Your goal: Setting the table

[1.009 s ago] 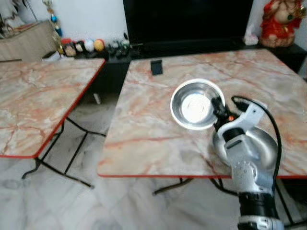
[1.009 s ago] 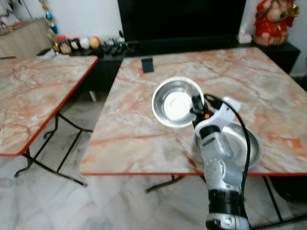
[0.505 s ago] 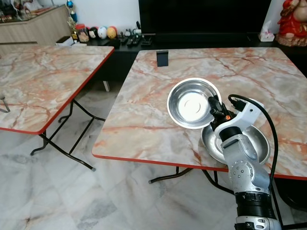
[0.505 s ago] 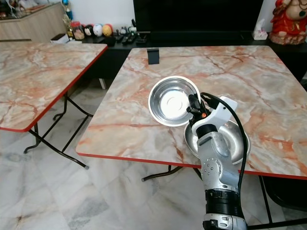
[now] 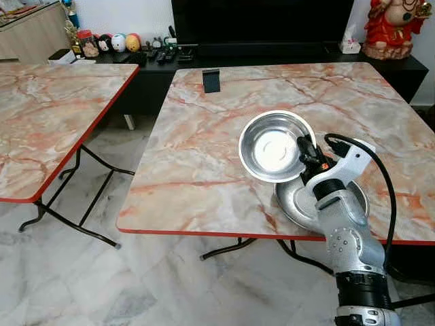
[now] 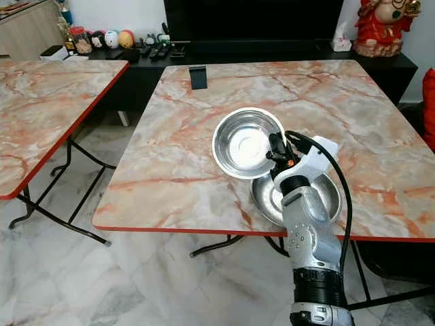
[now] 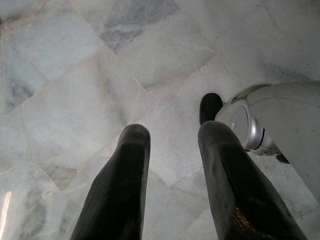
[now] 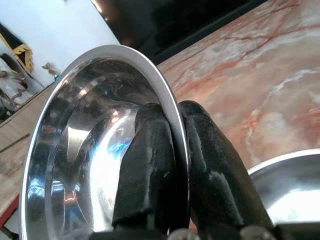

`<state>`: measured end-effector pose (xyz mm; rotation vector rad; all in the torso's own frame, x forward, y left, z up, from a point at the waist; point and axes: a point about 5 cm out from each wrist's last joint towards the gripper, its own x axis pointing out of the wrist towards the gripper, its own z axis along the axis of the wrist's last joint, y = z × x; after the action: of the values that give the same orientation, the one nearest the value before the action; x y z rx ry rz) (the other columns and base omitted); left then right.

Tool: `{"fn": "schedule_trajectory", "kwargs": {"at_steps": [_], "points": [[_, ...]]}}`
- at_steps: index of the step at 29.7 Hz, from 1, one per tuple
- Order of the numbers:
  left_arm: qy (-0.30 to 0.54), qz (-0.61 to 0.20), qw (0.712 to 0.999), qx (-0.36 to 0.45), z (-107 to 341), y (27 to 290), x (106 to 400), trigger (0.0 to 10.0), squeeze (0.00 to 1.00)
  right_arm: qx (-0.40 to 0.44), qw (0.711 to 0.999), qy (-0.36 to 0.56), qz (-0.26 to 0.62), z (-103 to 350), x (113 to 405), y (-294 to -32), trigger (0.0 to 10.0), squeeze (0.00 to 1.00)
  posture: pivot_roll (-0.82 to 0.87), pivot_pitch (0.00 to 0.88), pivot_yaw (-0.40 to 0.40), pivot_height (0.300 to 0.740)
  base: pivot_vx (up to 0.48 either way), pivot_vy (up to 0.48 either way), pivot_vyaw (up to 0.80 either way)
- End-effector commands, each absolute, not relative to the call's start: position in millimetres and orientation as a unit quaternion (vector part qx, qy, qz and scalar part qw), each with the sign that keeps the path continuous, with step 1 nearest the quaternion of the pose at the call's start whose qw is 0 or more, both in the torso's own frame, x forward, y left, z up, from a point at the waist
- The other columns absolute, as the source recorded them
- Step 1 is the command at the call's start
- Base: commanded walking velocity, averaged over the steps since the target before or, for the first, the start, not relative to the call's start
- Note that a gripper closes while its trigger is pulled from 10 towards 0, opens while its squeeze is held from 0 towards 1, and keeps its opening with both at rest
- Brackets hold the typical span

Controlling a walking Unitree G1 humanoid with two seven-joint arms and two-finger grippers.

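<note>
- A silver right arm (image 5: 350, 244) is seen, rounded at the joints, with a black band near its base.
- A black cable (image 5: 387, 183) is looped along it to a white wrist housing (image 5: 350, 161).
- Ribbed black fingers (image 7: 122, 195) are shown on the left gripper (image 7: 172, 190).
- A grey-white leg shell (image 7: 285, 125) is glimpsed.

The left end effector (image 7: 172, 150) points down at a floor (image 7: 75, 75) of pale grey marble tiles with darker veining and thin grout lines running on the diagonal. Its two long black fingers (image 7: 120, 195) rise from the near edge of the picture, ribbed on their faces and rounded at the tips, with a clear gap of floor showing between them. Just beside the farther finger sits a silver-grey part of the robot's own body (image 7: 280, 125), smooth and curved, with a round joint cover and a small black rounded piece (image 7: 210, 106) at its end.
</note>
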<state>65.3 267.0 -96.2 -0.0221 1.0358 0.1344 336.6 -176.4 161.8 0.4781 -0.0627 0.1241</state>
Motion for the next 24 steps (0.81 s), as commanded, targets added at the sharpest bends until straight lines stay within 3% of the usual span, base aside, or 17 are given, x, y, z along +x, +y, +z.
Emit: {"fn": "schedule_trajectory", "kwargs": {"at_steps": [1, 4, 16, 21, 24], "points": [[0.505, 0.078, 0.859, -0.012, -96.8, 270.8, 57.6, 10.0, 0.0, 0.226, 0.971, -0.043, 0.069, 169.9, 338.6, -173.9, 10.0, 0.0, -0.08, 0.0, 0.053, 0.74, 0.0, 0.322, 0.0], [0.504, 0.078, 0.86, -0.013, -97.0, 270.1, 57.6, 10.0, 0.0, 0.219, 0.972, -0.044, 0.069, 171.6, 339.2, -175.7, 10.0, 0.0, -0.09, 0.0, 0.048, 0.74, 0.0, 0.3, 0.0], [0.499, 0.073, 0.863, -0.021, -98.5, 263.8, 58.5, 10.0, 0.0, 0.193, 0.979, -0.05, 0.049, 178.7, 343.0, -187.5, 10.0, 0.0, -0.09, 0.0, 0.021, 0.74, 0.0, 0.0, 0.0], [0.498, 0.074, 0.864, -0.023, -98.5, 263.3, 59.1, 10.0, 0.0, 0.181, 0.982, -0.044, -0.036, 175.9, 343.0, -211.4, 10.0, 0.0, -0.08, 0.0, 0.016, 0.74, 0.0, 0.0, 0.0], [0.497, 0.074, 0.864, -0.024, -98.3, 263.7, 59.7, 10.0, 0.0, 0.151, 0.986, 0.007, -0.072, 163.8, 339.8, -225.9, 10.0, 0.0, -0.09, 0.0, 0.019, 0.74, 0.0, 0.0, 0.0]]}}
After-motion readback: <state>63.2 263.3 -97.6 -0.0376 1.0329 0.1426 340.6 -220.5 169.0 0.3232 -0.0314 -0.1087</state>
